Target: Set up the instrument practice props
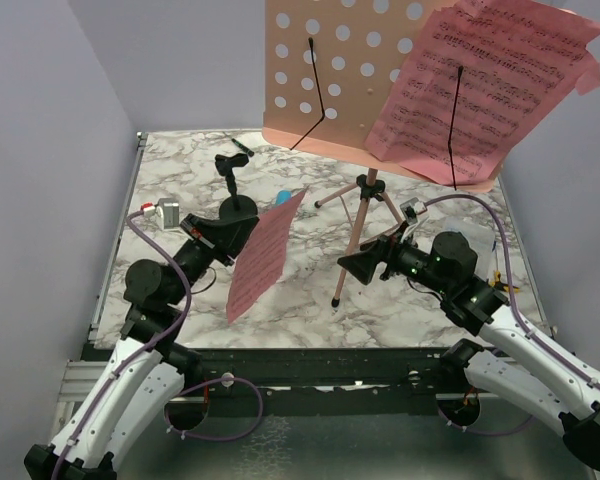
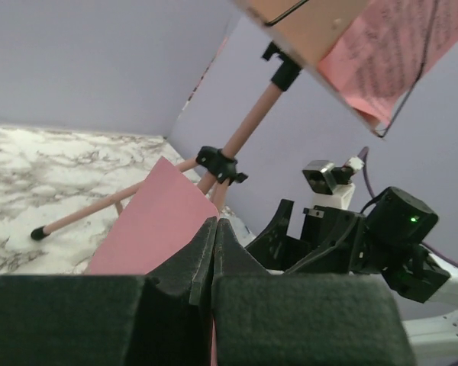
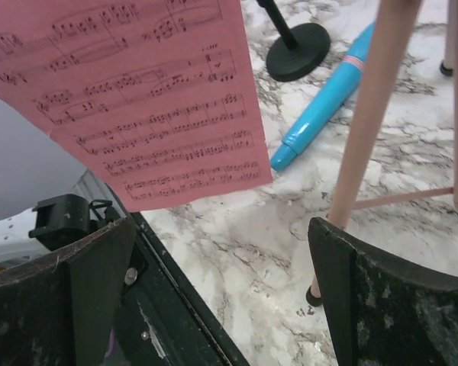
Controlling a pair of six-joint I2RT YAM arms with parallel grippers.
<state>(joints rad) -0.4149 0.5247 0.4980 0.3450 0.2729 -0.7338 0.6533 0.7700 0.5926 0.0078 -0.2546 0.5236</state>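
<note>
The salmon-pink music stand rises at the back, its thin tripod legs on the marble table. One pink sheet-music page rests on the right half of its desk. My left gripper is shut on the edge of a second pink page and holds it up off the table, left of the legs. In the left wrist view the fingertips pinch that page. My right gripper stands open beside the near leg, with nothing between its jaws. The light-blue stick lies on the table behind the held page.
A small black stand with a round base stands at the back left, close to the blue stick. A dark pen-like thing lies by the back wall. Purple walls close in the table on three sides. A black rail runs along the near edge.
</note>
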